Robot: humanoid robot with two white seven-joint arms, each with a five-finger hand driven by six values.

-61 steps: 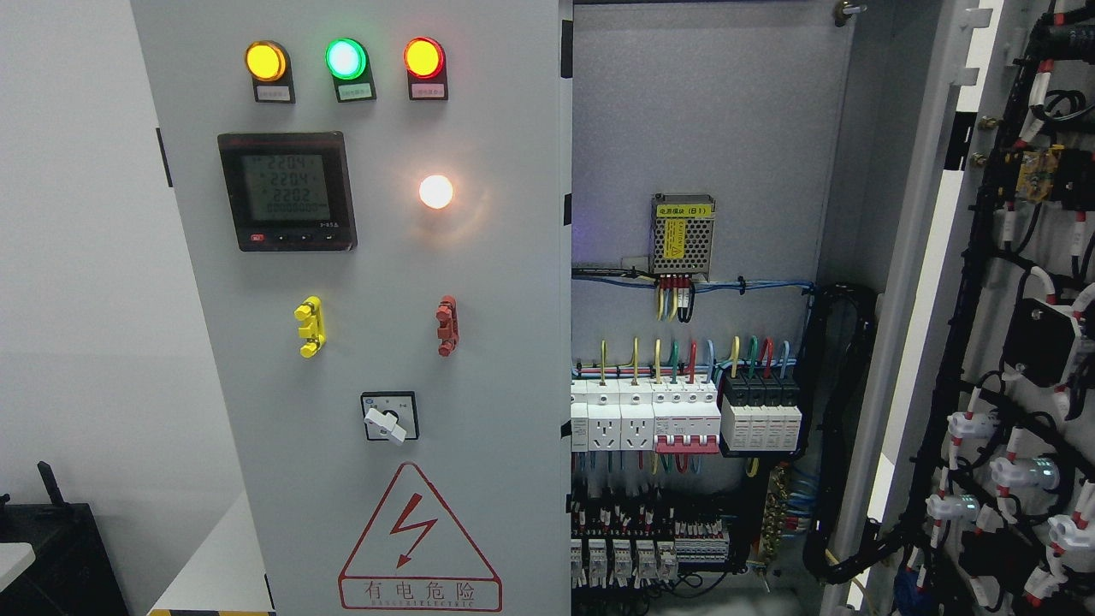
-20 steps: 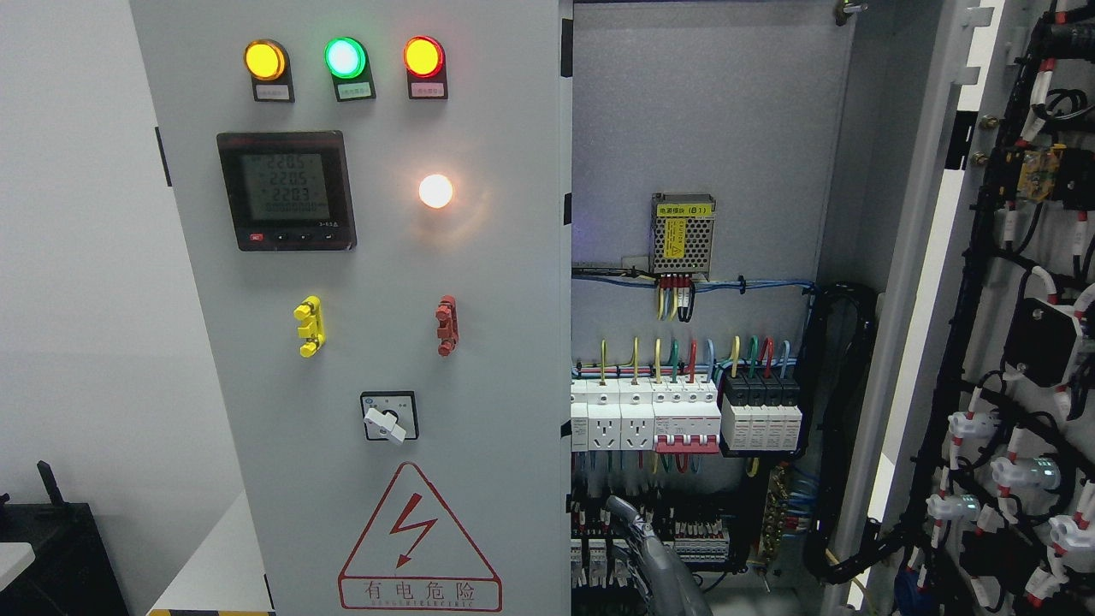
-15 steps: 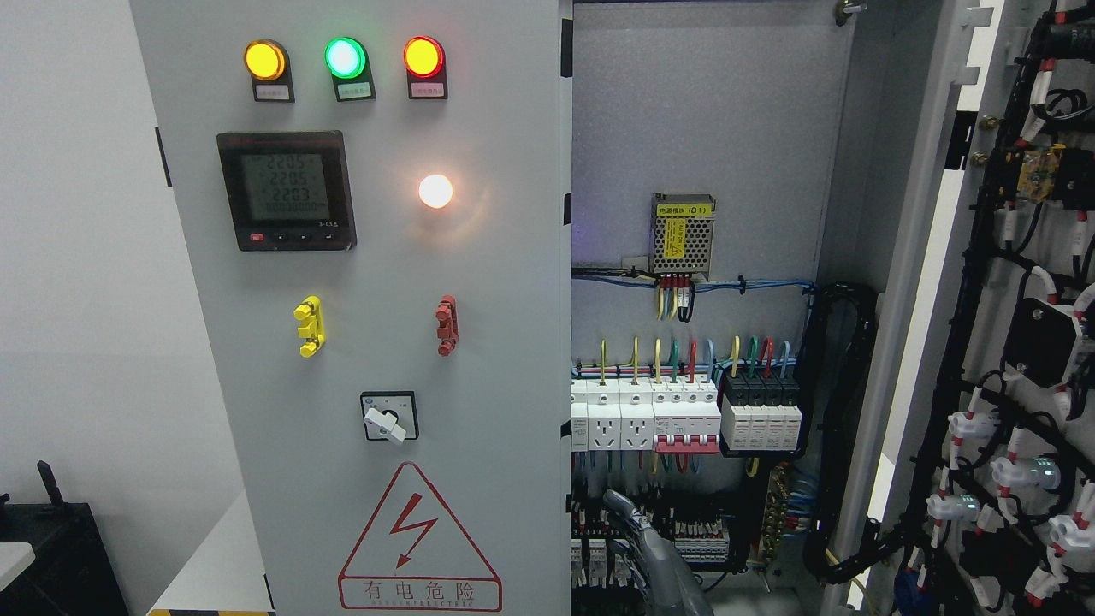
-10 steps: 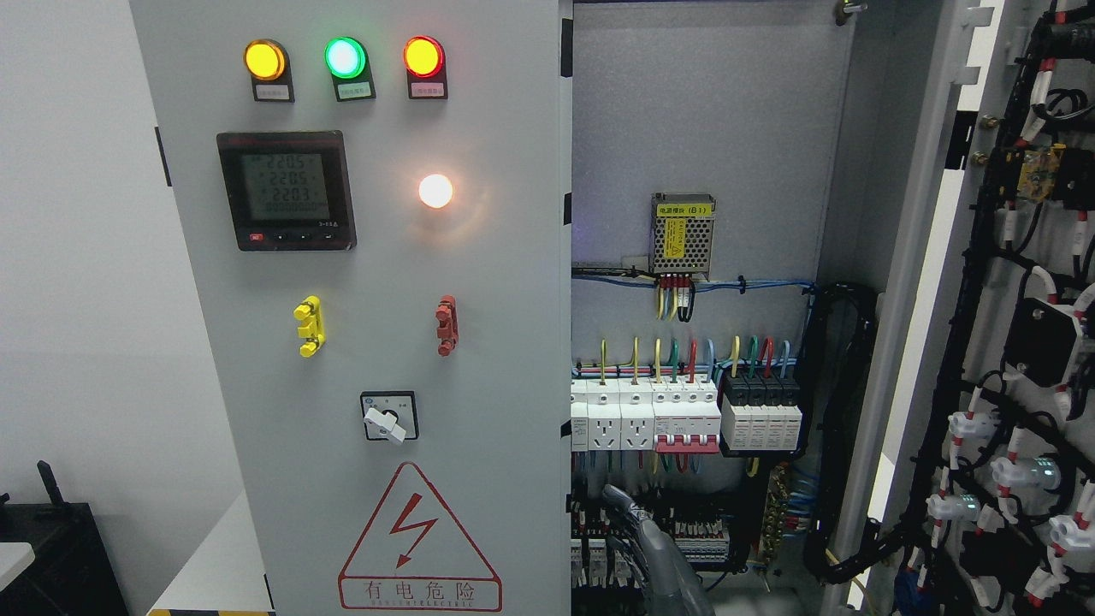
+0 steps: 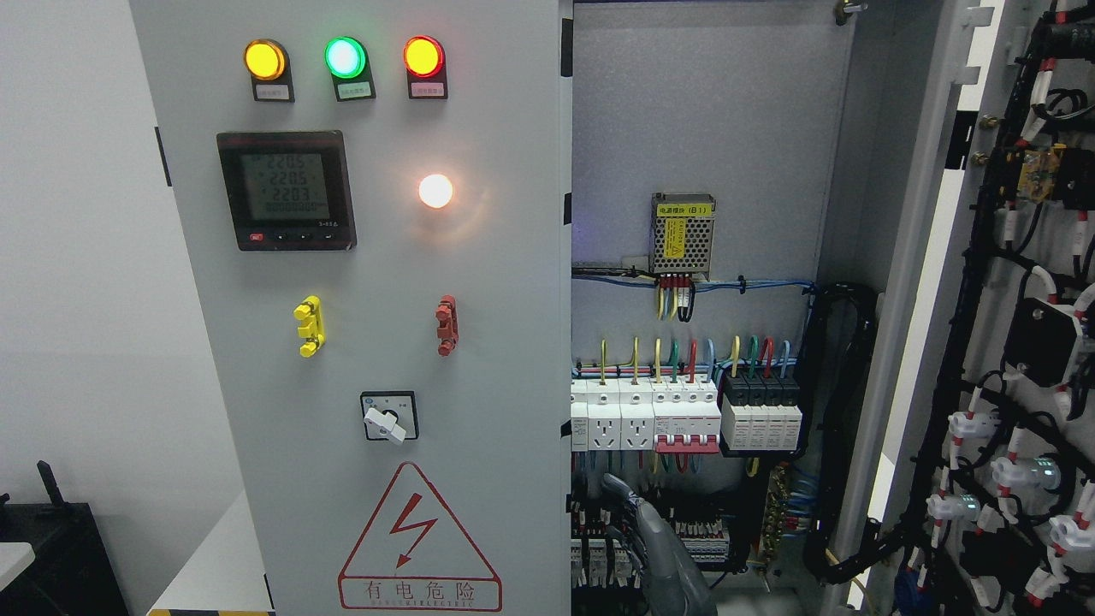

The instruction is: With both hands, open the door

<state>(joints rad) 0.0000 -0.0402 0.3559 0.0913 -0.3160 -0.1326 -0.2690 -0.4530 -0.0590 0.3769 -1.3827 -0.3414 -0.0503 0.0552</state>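
Left door [image 5: 376,342]: we see it closed, filling the cabinet's left half, with lit lamps, a meter [image 5: 287,190] and a warning triangle [image 5: 419,539] near its bottom edge.
Right door [image 5: 1018,342]: swung open at the cabinet's right edge, wiring on its inner face.
Hand [image 5: 654,547]: a grey hand rises at the bottom edge, below the breakers [image 5: 684,415]; we cannot tell which arm, nor its grip.
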